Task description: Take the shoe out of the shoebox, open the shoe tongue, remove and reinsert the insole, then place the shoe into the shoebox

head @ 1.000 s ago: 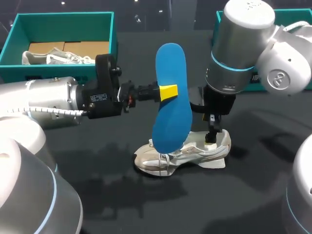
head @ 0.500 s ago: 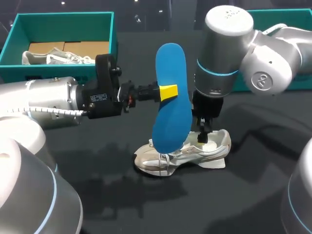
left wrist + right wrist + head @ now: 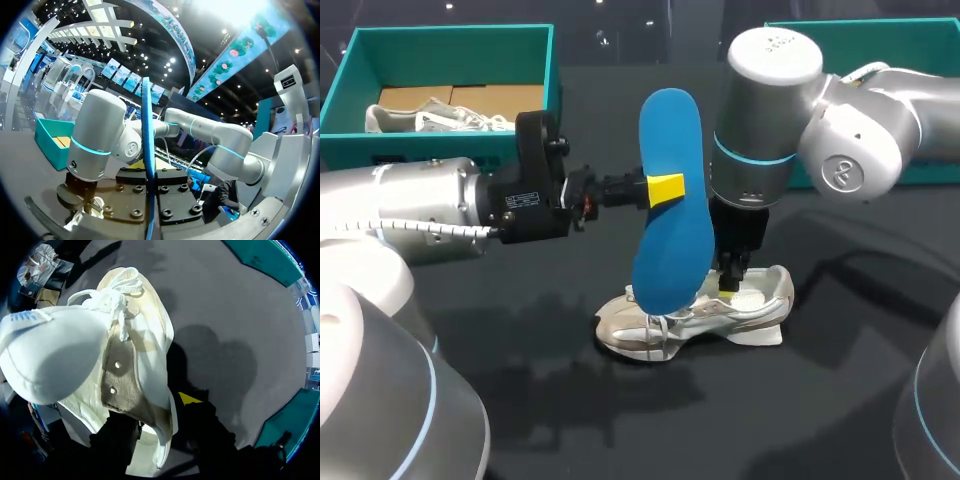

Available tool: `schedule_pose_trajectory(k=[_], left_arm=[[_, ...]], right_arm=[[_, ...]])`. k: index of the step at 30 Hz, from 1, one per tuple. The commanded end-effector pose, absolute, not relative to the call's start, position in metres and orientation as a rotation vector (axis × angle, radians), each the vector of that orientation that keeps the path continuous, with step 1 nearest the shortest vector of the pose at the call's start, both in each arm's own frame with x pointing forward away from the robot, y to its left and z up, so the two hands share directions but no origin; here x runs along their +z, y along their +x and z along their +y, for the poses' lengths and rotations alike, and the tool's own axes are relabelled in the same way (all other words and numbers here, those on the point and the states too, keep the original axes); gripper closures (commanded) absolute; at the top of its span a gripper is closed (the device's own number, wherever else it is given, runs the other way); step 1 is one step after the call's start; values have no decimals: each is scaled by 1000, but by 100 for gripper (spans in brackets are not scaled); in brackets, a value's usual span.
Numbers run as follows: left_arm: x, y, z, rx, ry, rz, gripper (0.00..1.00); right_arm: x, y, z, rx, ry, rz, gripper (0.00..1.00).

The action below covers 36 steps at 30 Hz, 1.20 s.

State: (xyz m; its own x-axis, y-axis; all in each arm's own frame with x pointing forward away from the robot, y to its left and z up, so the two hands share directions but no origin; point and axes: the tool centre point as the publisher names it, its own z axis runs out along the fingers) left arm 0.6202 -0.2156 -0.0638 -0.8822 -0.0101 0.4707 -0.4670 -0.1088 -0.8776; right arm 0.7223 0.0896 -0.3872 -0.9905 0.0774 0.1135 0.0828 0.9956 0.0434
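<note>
My left gripper is shut on a blue insole and holds it upright, edge-on between the fingers in the left wrist view, above the toe end of a white shoe. The shoe stands on the dark table with its tongue pulled up. My right gripper comes down onto the heel end. In the right wrist view its fingers straddle the shoe's side wall, one inside the opening and one outside, the outer one still clear of it.
A teal box at the back left holds a second white shoe on cardboard. Another teal box stands at the back right behind my right arm; its corner shows in the right wrist view.
My right arm has swung left over the shoe's heel end and its fingers have partly closed from wide open around the side wall. The left arm and insole have not moved.
</note>
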Motion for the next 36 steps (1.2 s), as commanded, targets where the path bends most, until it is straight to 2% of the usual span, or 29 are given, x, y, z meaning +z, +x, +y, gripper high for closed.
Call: schedule_pose_trajectory(k=[1,16,19,36], left_arm=[[-65,620,-219,2066,528,-1852,100],[-65,620,-219,2066,528,-1852,100],[-65,620,-219,2066,528,-1852,100],[-65,620,-219,2066,528,-1852,100]], right_arm=[[-389,722,92,-61,-123,-3026,100],[-359,707,85,-73,-295,-3019,100],[-340,703,86,86,-502,-2993,100],[-340,703,86,86,-502,-2993,100]])
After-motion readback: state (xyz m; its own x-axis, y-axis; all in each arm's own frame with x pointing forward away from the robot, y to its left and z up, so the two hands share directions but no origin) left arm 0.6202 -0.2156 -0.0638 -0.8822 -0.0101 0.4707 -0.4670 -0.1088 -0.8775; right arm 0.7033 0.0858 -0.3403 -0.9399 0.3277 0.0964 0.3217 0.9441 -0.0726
